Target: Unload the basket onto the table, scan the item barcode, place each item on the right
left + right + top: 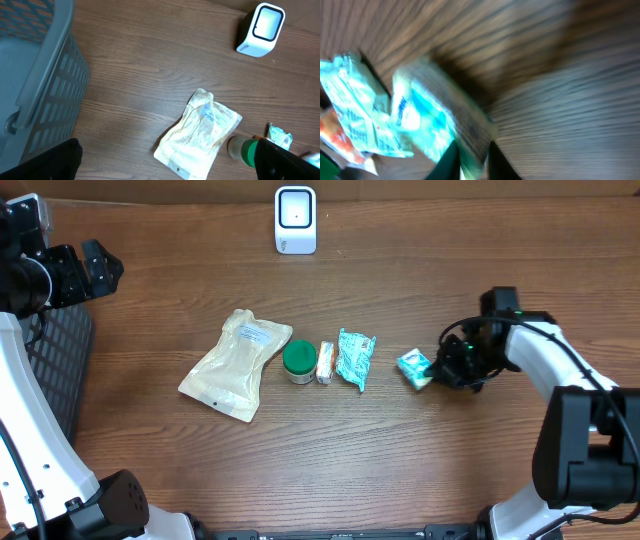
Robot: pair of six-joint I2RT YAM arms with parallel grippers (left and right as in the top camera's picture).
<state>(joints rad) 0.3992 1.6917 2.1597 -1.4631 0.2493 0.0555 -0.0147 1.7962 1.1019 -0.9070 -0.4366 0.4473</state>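
Observation:
A small teal and white packet (413,366) lies at the right end of a row of items, and my right gripper (441,368) is opening at its edge. In the blurred right wrist view the packet (435,120) fills the middle, its lower edge at the two dark, opening fingers (449,161). The white barcode scanner (296,220) stands at the far middle of the table, also seen in the left wrist view as the scanner (261,29). My left gripper (95,265) hovers open at the far left, holding nothing.
A beige pouch (237,364), a green-lidded jar (299,361), a small bar (325,363) and a larger teal wrapper (355,358) lie in a row mid-table. A grey slatted basket (35,75) stands at the left edge.

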